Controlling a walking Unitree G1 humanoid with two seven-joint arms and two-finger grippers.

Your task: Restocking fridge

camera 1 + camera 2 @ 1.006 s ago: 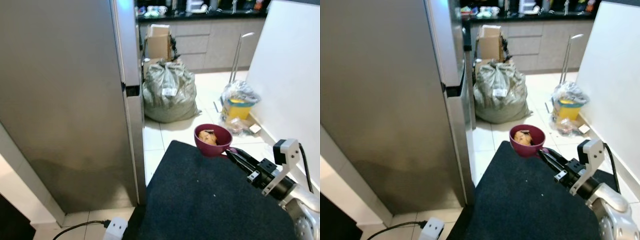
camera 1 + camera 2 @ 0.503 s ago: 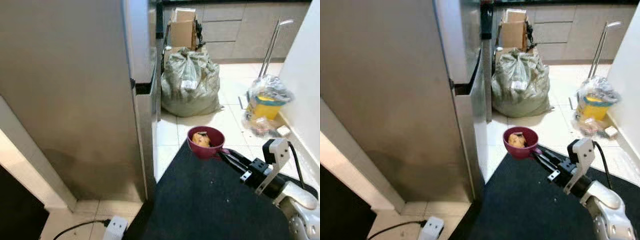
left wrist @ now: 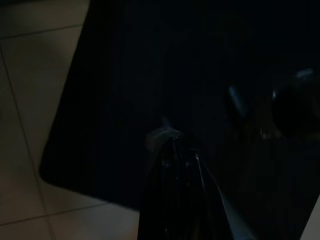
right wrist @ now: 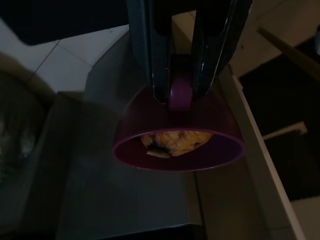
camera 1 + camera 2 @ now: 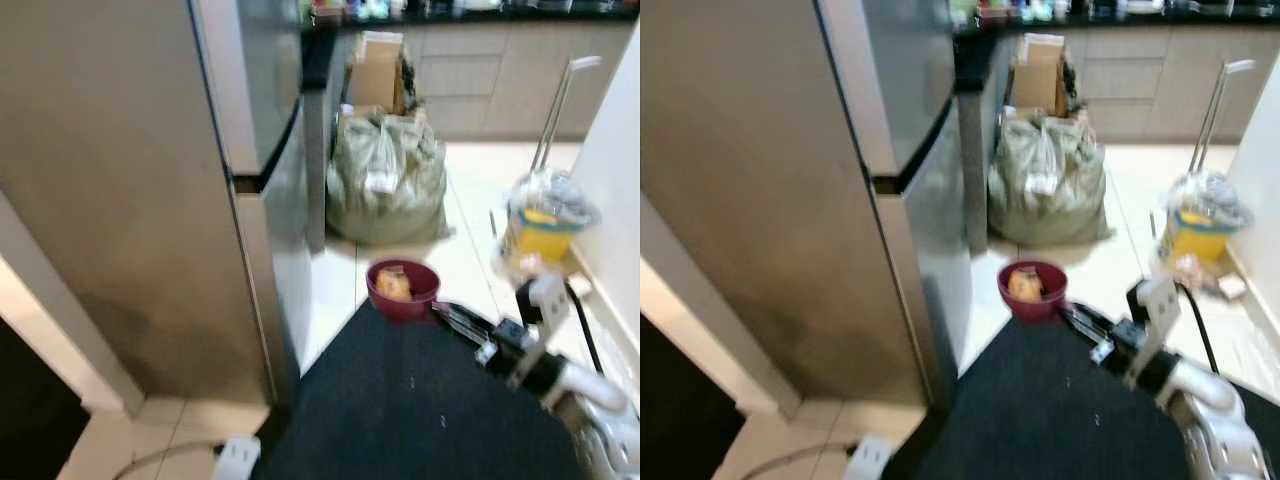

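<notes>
A maroon bowl (image 5: pixel 402 288) with a yellowish piece of food (image 5: pixel 393 285) in it hangs above the edge of the black mat (image 5: pixel 420 410). My right gripper (image 5: pixel 447 312) is shut on the bowl's short handle (image 4: pixel 179 93), with one black finger (image 4: pixel 155 60) on each side of it. The steel fridge (image 5: pixel 150 200) stands to the left with both doors closed, and the bowl is just right of its front corner. In the dark left wrist view, my left gripper (image 3: pixel 175 145) hangs shut over the mat.
A full grey-green sack (image 5: pixel 385 180) and a cardboard box (image 5: pixel 378 72) stand on the tiles beyond the fridge. A yellow bucket in a plastic bag (image 5: pixel 545 225) sits by the white wall (image 5: pixel 615 170) on the right. A white power strip (image 5: pixel 238 455) lies by the mat's left corner.
The whole picture has shifted and blurred, so the camera moved; more of the fridge's front shows. The bowl stays held in the right gripper.
</notes>
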